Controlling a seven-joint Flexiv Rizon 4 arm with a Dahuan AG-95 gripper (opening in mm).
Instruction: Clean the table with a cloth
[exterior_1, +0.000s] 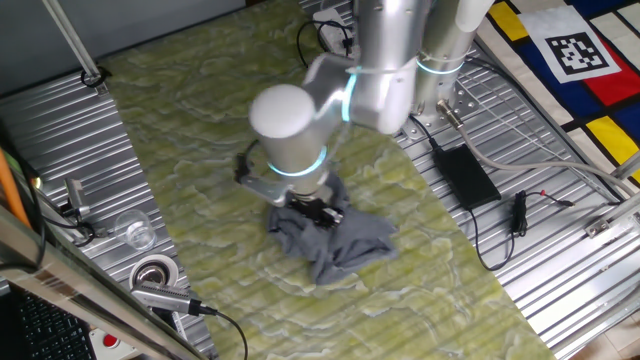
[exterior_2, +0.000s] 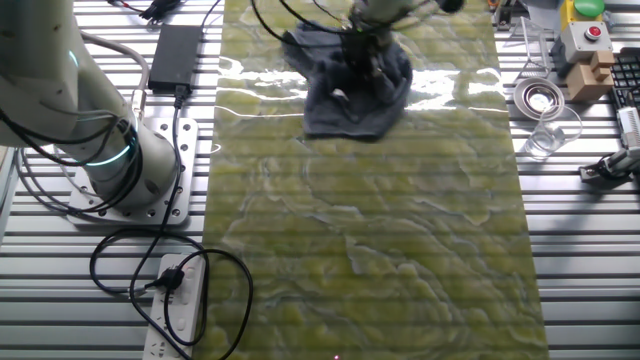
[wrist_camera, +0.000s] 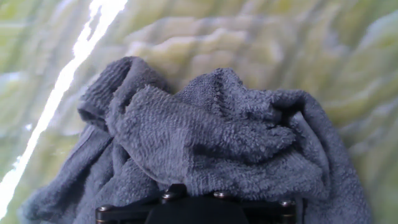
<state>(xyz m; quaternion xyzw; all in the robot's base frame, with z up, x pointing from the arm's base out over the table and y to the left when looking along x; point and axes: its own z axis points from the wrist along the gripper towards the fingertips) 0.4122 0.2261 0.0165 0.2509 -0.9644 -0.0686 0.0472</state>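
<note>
Near the table's (exterior_1: 200, 120) middle, the gripper (exterior_1: 312, 208) presses into the bunched cloth (exterior_1: 345, 245); its finger spacing is hidden. Wiping well likely needs steady downward pressure and flat, overlapping strokes.

open table (exterior_2: 370, 250), crumpled cloth (exterior_2: 350, 85) at far end

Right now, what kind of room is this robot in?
Probably a robot lab workbench: ribbed metal panels bolted under the arm, a coded marker, a power strip with loose cables, and an emergency-stop box beside the green table.
</note>
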